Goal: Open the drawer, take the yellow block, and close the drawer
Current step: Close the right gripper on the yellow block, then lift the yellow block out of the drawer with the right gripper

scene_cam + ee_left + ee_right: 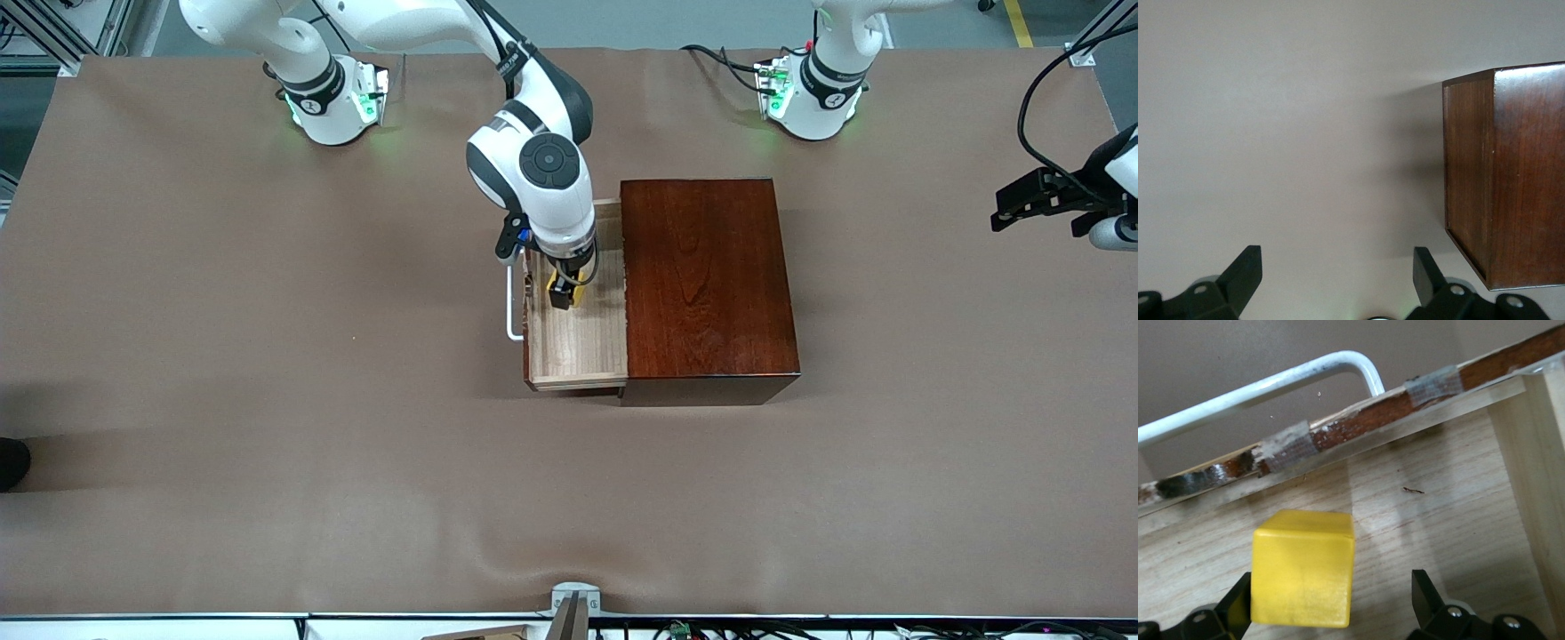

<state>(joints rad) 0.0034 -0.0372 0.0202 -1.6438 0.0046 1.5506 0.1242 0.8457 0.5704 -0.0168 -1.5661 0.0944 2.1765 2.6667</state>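
Drawer (578,342) pulled out of dark box (702,276). Right hand (564,292) down inside, fingers wide, yellow block (1303,568) on drawer floor betw. them, nearer 1 finger. Centre 1st, then pinch flat faces. Left hand (1338,280) wide, waiting over bench (267,356).

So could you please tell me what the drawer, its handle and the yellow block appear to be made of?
The drawer looks like pale unfinished wood, with visible grain lines and a matte surface. Its handle seems to be white-coated metal rod, smooth and bent into a loop, with the coating chipped in places. The yellow block has plain, slightly satin faces with soft edges, so probably painted wood or plastic; I cannot tell which.
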